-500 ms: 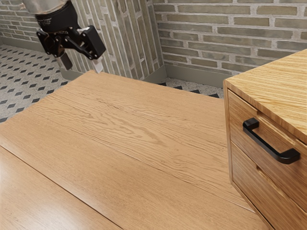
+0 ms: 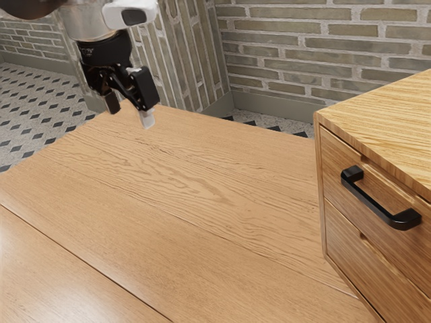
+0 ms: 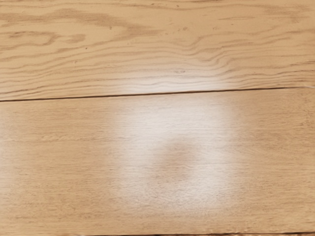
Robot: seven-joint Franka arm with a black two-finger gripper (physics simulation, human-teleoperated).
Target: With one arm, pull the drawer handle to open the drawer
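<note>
1. Drawer handle: a black bar pull on the front of the cabinet's upper drawer.
   - Its long axis is level and runs along the drawer front, parallel to the cabinet's top edge.
   - Two short posts hold the bar off the wood, which leaves a gap behind it for fingers.
   - The bar faces out from the cabinet over the worktop, so the pull is judged to run straight away from the cabinet front.
2. Upper drawer: its front sits flush with the cabinet frame, so it is judged shut and the opening not yet begun.
3. Lower drawer: directly beneath the upper drawer in the same cabinet, and likewise flush.
4. Cabinet: light wood, standing on the worktop with its drawer side turned toward the open planks.
5. Worktop: oak planks stretching out from the cabinet front. In the wrist view a plank seam lies straight under the hand, so the hand looks down at the wood.
6. Pincer: black, fingers apart and holding nothing.
   - It hovers over the worktop's far side, well apart from the cabinet, with its fingers pointing down.
   - This is judged an approach stage. The fingers would need turning to straddle the bar across its long axis.
</note>
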